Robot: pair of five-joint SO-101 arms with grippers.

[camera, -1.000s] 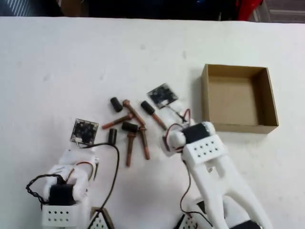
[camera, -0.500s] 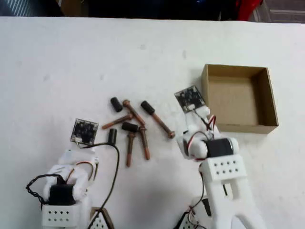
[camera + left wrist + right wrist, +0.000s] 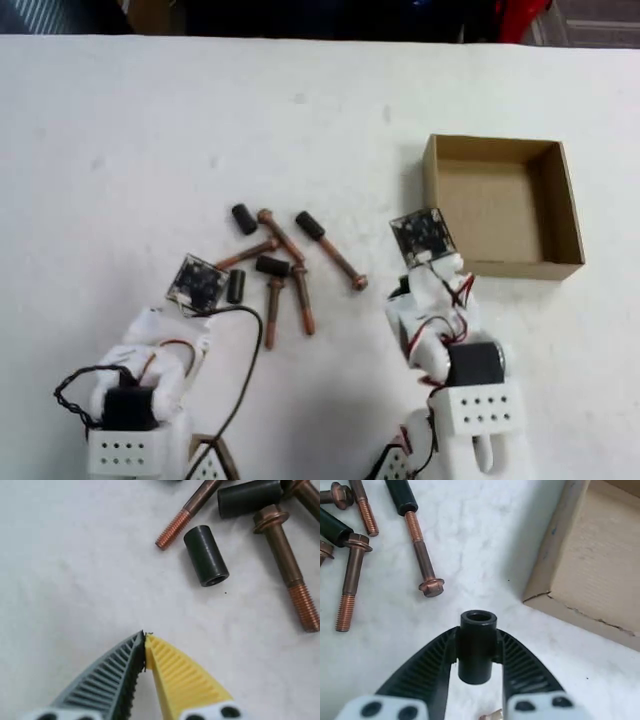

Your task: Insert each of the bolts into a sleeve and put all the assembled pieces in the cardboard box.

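Observation:
Several copper bolts (image 3: 303,300) and black sleeves (image 3: 243,218) lie scattered mid-table. One bolt (image 3: 422,560) has a sleeve on its threaded end. My right gripper (image 3: 477,632) is shut on a loose black sleeve (image 3: 478,652), held upright above the table between that bolt and the near corner of the cardboard box (image 3: 590,570). The box (image 3: 500,205) is empty. My left gripper (image 3: 145,641) is shut and holds nothing, its tips a short way from a sleeve (image 3: 206,555) lying on its side. A bolt (image 3: 287,565) and another bolt's threaded tip (image 3: 172,527) lie beside that sleeve.
The white table (image 3: 150,120) stretches bare to the far side and left. Both arm bases (image 3: 125,420) stand at the near edge, with a black cable (image 3: 245,350) looping over the left one.
The right arm has swung right and drawn back from the bolt cluster to the box's near-left corner. The left arm has edged right, closer to the sleeves.

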